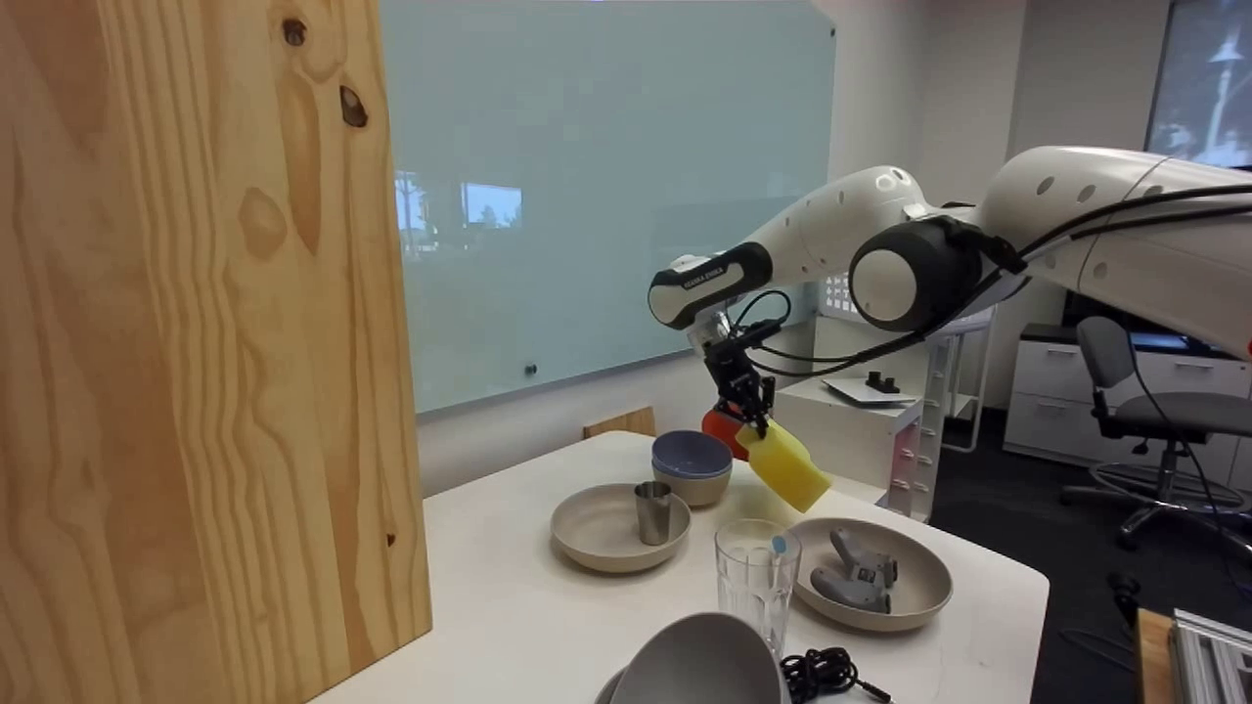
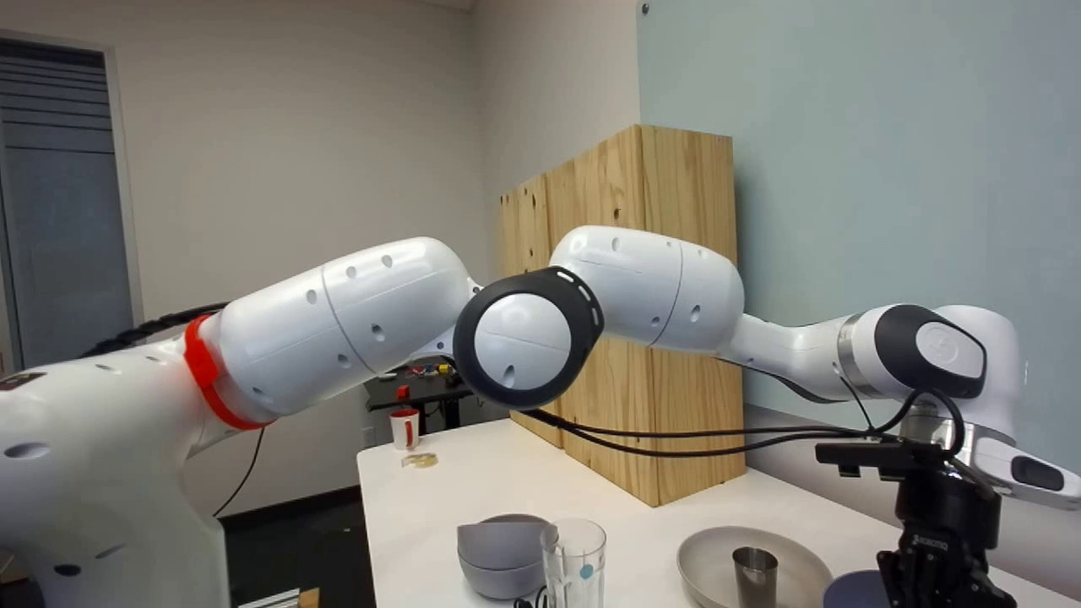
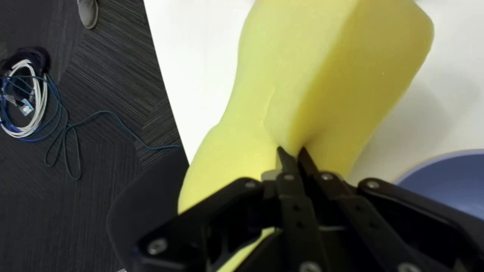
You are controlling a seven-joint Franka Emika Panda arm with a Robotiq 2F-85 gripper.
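Note:
My gripper (image 1: 761, 426) is shut on one end of a yellow sponge (image 1: 787, 469), which hangs tilted above the far edge of the white table. In the wrist view the fingertips (image 3: 292, 152) pinch the sponge (image 3: 253, 109) and dent it. The stacked bowls, a blue one (image 1: 692, 452) on a beige one (image 1: 696, 489), stand just beside the gripper. The blue bowl also shows in the wrist view (image 3: 450, 181). A red object (image 1: 721, 430) shows partly behind the sponge. In an exterior view the gripper body (image 2: 937, 557) is at the lower edge; its fingertips and the sponge are out of frame.
A beige plate (image 1: 582, 552) holds a metal cup (image 1: 652, 513). Another plate (image 1: 924, 587) holds grey controllers (image 1: 856, 577). A tall glass (image 1: 758, 587), grey bowls (image 1: 704, 665) and a black cable (image 1: 822, 673) stand nearer. A tall wooden box (image 2: 692, 338) and a mug (image 2: 405, 429) are also on the table.

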